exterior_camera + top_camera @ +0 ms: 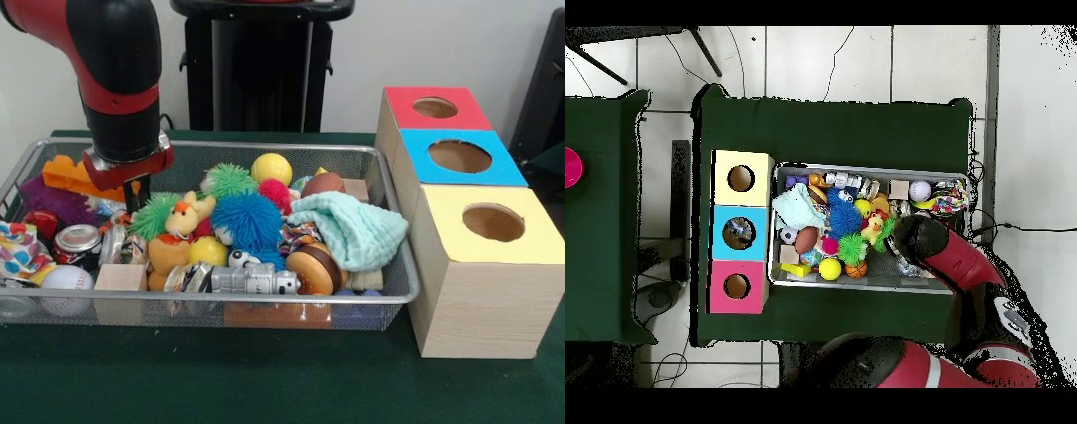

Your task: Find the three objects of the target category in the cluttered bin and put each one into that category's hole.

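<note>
Green cloth covers the rectangular table (265,389) on a pale tiled floor (865,60). My gripper (134,196) hangs low in the silver wire-mesh bin (388,296), at its end away from three wooden boxes (481,291); whether my fingers are apart, I cannot tell.

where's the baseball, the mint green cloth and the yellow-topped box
baseball (67,281), front view, on its white face in the bin's near left corner
mint green cloth (353,228), front view, on the middle of its folds
yellow-topped box (516,237), front view, on the bare yellow top beside the hole
</note>
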`<control>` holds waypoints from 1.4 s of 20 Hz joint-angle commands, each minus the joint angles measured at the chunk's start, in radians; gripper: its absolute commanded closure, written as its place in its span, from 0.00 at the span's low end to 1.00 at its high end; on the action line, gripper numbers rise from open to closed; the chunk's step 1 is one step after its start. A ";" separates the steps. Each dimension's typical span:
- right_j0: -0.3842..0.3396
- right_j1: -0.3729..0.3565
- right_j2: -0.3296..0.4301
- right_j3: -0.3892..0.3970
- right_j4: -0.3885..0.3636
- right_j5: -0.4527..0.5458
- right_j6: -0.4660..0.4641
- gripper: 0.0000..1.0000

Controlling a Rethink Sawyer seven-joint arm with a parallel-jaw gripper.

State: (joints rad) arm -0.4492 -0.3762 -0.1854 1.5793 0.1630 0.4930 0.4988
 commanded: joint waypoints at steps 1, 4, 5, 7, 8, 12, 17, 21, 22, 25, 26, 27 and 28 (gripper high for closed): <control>0.001 -0.053 0.233 0.015 0.127 0.053 0.288 1.00; 0.029 -0.061 0.233 -0.012 0.148 0.081 0.309 1.00; 0.037 -0.062 0.227 -0.019 0.154 0.087 0.317 1.00; 0.061 -0.060 0.206 -0.042 0.160 0.107 0.335 1.00; 0.068 -0.062 0.201 -0.049 0.164 0.112 0.336 1.00; 0.094 -0.062 0.186 -0.073 0.182 0.128 0.343 1.00; 0.144 -0.056 0.147 -0.097 0.211 0.135 0.379 1.00; 0.176 -0.059 0.128 -0.095 0.241 0.129 0.401 1.00; 0.186 -0.059 0.129 -0.096 0.250 0.123 0.406 1.00; 0.197 -0.061 0.130 -0.083 0.268 0.100 0.406 1.00; 0.201 -0.062 0.129 -0.077 0.272 0.092 0.408 1.00; 0.203 -0.063 0.127 -0.074 0.275 0.088 0.408 1.00; 0.205 -0.062 0.128 -0.071 0.278 0.078 0.408 1.00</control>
State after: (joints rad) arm -0.2513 -0.4440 -0.1297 1.5152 0.3827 0.5237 0.5486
